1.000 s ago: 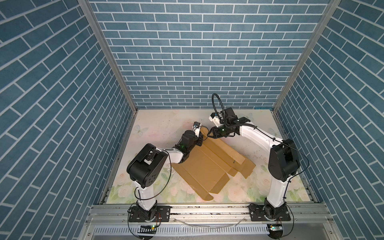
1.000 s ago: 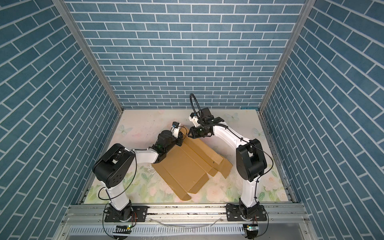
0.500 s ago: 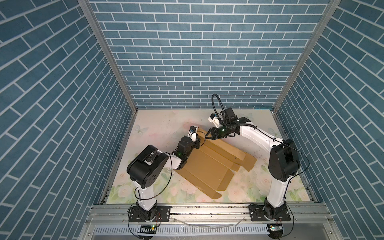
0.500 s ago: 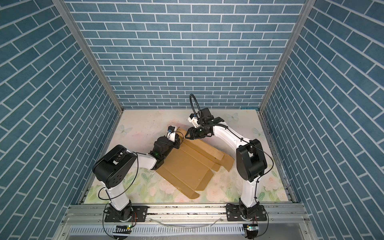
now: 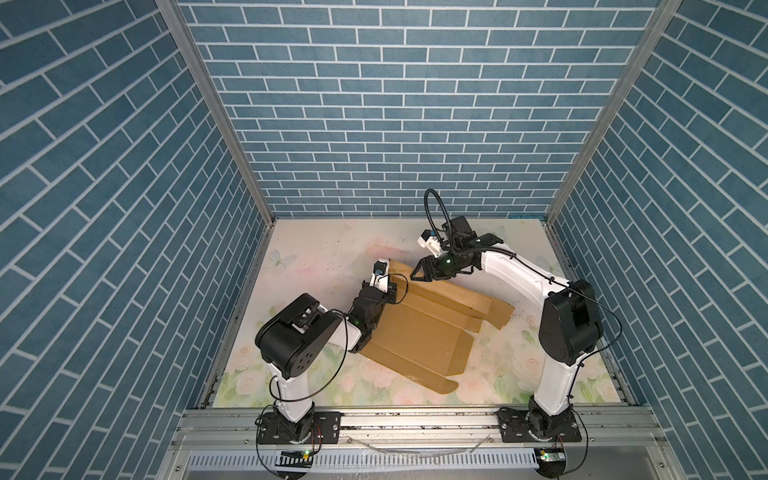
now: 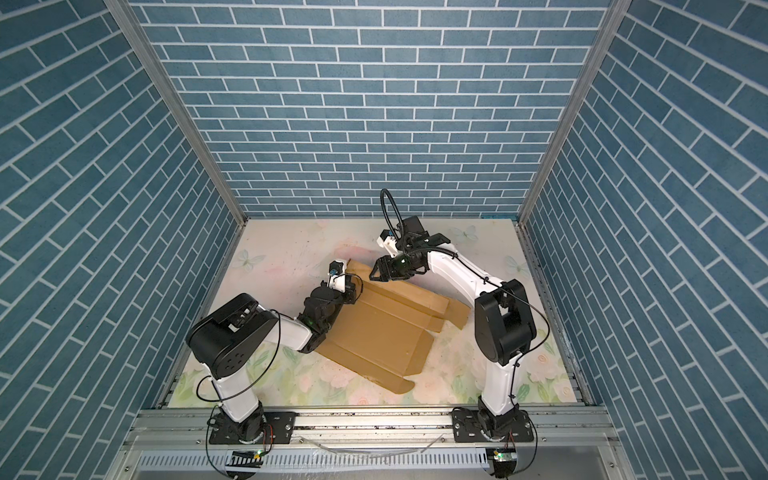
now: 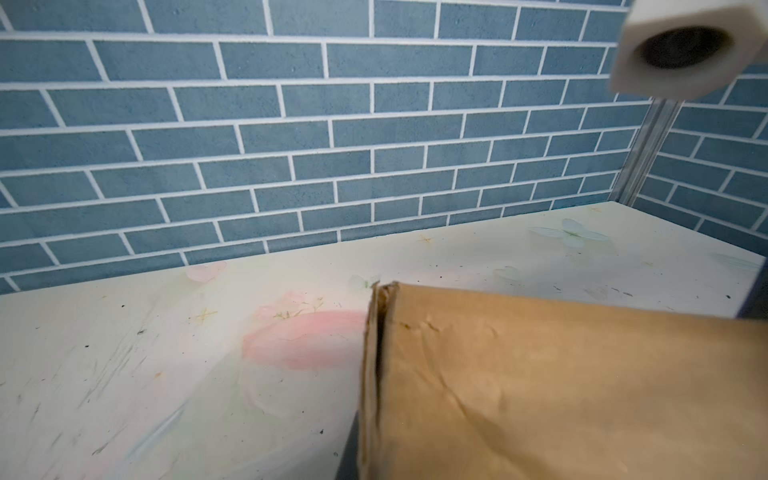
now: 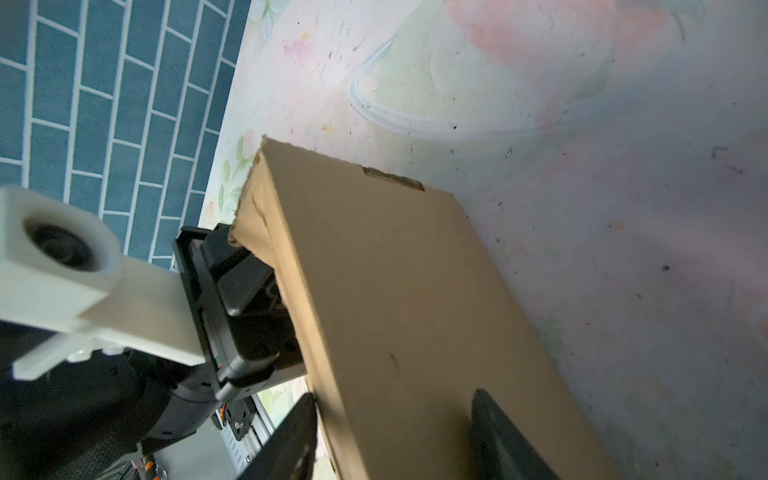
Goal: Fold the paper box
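Note:
The paper box (image 5: 419, 332) (image 6: 378, 328) is a tan, creased cardboard sheet lying partly folded on the middle of the table. My left gripper (image 5: 388, 291) (image 6: 351, 291) is shut on its far-left edge, where a doubled flap (image 7: 376, 374) stands up; its fingers are almost wholly hidden by the cardboard. My right gripper (image 5: 417, 274) (image 6: 374, 275) hovers open over the far flap (image 8: 399, 291). One of its fingers (image 8: 291, 436) is beside the fold and the other sits over the panel's face. Nothing is clamped between them.
Blue brick-pattern walls close in the floral table (image 5: 324, 253) on three sides. A metal rail (image 5: 415, 419) with both arm bases runs along the front. The left arm's wrist (image 8: 241, 291) sits right behind the raised flap, close to my right gripper.
The right gripper's jaws have widened. The left gripper has drawn its edge of the box a little nearer and leftward, and the sheet has swung counter-clockwise over the table.

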Tool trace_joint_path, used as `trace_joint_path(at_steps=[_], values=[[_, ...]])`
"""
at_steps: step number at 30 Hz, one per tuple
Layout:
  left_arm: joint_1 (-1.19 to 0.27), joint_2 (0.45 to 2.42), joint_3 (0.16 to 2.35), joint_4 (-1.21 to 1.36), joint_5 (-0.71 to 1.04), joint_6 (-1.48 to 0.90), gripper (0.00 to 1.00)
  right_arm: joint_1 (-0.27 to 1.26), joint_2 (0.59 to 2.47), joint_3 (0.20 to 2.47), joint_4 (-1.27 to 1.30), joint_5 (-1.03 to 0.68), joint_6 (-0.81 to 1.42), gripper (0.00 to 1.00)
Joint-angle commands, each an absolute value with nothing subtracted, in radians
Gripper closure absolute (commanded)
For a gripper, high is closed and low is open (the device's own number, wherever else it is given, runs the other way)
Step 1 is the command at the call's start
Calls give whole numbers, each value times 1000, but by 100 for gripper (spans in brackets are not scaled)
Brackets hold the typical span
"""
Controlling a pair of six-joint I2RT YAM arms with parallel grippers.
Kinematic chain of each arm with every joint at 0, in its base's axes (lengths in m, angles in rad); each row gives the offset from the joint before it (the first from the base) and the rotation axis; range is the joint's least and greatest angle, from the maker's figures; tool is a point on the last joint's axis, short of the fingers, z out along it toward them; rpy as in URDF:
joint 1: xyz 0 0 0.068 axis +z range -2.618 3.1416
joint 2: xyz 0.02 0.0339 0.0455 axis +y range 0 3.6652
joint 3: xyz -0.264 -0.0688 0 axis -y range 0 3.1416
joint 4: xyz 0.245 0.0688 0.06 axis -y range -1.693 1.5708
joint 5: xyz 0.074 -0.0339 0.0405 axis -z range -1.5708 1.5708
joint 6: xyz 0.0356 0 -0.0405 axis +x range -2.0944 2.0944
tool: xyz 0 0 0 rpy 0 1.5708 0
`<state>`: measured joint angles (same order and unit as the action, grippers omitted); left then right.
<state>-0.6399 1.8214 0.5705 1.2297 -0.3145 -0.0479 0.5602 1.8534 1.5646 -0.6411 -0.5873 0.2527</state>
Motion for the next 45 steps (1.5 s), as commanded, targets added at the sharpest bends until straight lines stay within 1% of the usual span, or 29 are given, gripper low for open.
trace_joint_path(at_steps=[1,5,10,12,15,18,24,27,31,41,42,43,45], values=[[-637,1789,539,1243,-404,-32,100,552,1733,1596,-697,-545,194,36],[-637,1772,513,1245,-456,-37,100,548,1631,1562,-741,-353,126,35],[-637,1757,504,1223,-474,-39,100,569,1487,1408,-707,-111,2,36],[-637,1758,501,1228,-480,-33,100,604,1422,1297,-639,30,-113,36],[-637,1758,502,1235,-473,-26,100,685,1343,1154,-522,173,-321,33],[-637,1752,503,1229,-465,-31,100,736,1331,1107,-461,239,-446,32],[-637,1756,499,1226,-452,-34,100,814,1421,1091,-364,395,-599,32],[-637,1759,500,1224,-451,-32,100,821,1475,1091,-316,445,-650,32],[-637,1762,503,1221,-457,-38,100,827,1531,1110,-264,502,-678,36],[-637,1758,507,1210,-480,-46,100,842,1542,1135,-287,439,-612,67],[-637,1755,504,1211,-484,-44,100,841,1539,1135,-289,432,-603,67],[-637,1751,503,1211,-488,-46,100,841,1534,1138,-291,423,-595,64],[-637,1742,496,1202,-508,-51,100,841,1521,1154,-320,398,-565,47]])
